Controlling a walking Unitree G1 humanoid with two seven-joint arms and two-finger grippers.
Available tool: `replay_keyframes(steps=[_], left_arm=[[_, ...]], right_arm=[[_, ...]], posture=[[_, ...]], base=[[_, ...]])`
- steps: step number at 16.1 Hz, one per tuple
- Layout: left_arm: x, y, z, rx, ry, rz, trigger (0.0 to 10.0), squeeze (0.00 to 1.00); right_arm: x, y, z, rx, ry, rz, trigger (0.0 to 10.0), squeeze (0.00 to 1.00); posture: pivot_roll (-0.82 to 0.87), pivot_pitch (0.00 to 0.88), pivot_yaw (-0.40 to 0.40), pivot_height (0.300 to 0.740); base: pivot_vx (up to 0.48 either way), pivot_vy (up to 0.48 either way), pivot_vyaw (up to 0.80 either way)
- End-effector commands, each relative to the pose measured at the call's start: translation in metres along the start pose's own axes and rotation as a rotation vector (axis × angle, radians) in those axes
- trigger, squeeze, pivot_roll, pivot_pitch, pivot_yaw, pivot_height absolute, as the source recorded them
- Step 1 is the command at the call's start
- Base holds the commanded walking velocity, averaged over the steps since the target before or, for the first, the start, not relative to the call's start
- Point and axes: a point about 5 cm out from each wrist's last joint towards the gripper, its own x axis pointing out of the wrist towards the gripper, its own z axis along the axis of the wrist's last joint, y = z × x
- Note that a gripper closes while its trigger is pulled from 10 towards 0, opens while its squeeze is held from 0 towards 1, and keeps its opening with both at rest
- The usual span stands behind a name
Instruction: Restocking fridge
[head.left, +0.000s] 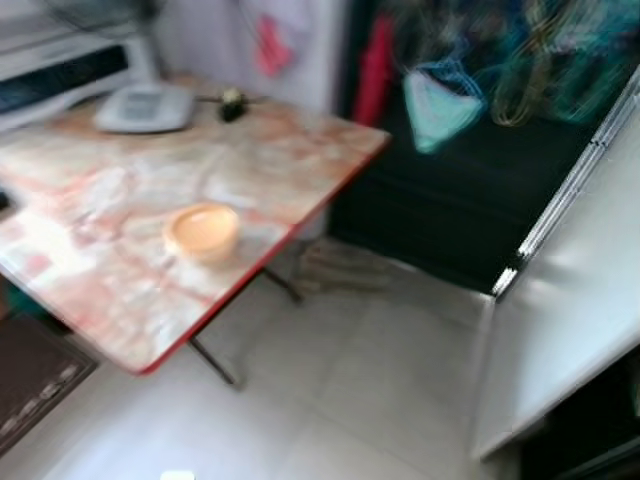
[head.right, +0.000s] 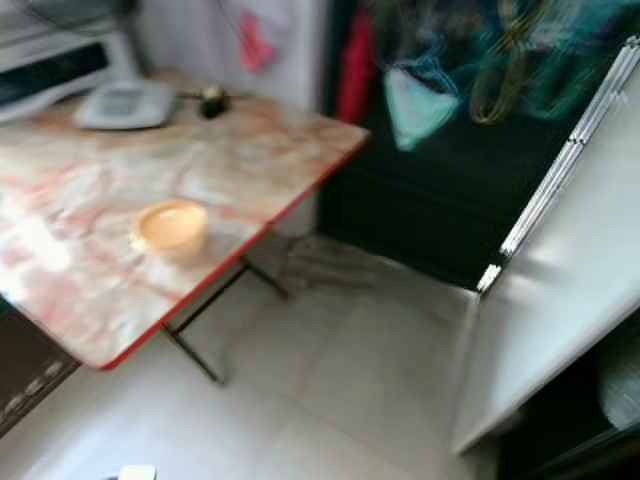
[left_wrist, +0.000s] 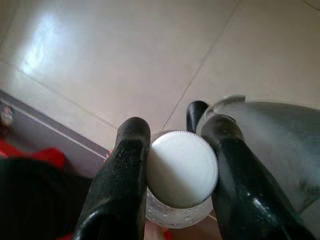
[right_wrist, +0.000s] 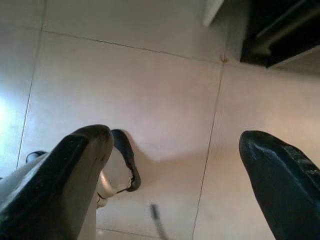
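Two grippers are in play, and only one carries anything: the left gripper (left_wrist: 175, 175) has its jaws clamped on the neck of a clear bottle (left_wrist: 180, 212), one black finger (left_wrist: 122, 175) pressed to each side just under the white ribbed cap (left_wrist: 182, 167), so the bottle hangs cap-up over the pale floor tiles (left_wrist: 125, 60). Gripping by the neck probably keeps it upright while the robot walks and leaves its base free to set on a shelf. The right gripper (right_wrist: 175, 165) hangs with its jaws wide apart over the same tiles and holds nothing, likely kept free for the door. In the blurred head views a folding worktop (head.left: 120, 290) with a marbled pink top and red edge stands to the left; on it sit a shallow yellow bowl (head.left: 202, 230) near the middle, a white kitchen scale (head.left: 145, 108) at the far side, and a small dark object (head.left: 231, 102) beside that, too blurred to name. To the right a white fridge door (head.left: 580, 300) stands swung open, with the dark inside of the fridge just past its near edge. Judging from this, the robot is mid-carry, turning from the worktop toward the open fridge; the bottle has not yet gone in. What remains is to face the opening and pick a shelf or door rack with room for a standing bottle.
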Motion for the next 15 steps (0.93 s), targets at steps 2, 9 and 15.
replay_keyframes(steps=[2,9,15], left_arm=[[-0.003,0.032,0.0,-0.004,0.0,0.048,10.0,0.0],[0.003,-0.006,0.012,0.051,-0.02,0.001,10.0,0.0],[0.004,0.016,0.023,0.074,-0.021,0.031,10.0,0.0]], right_arm=[[0.0,0.002,0.001,0.006,0.0,0.005,10.0,0.0],[0.001,0.005,0.0,0.016,0.001,0.009,10.0,0.0],[0.001,0.006,0.001,0.016,0.001,0.016,10.0,0.0]], posture=[[0.14,0.0,-0.005,0.74],[0.13,0.0,0.007,0.74],[0.13,0.0,0.008,0.74]], base=[[0.0,0.0,-0.8],[0.0,-0.043,-0.8],[0.0,-0.117,-0.8]])
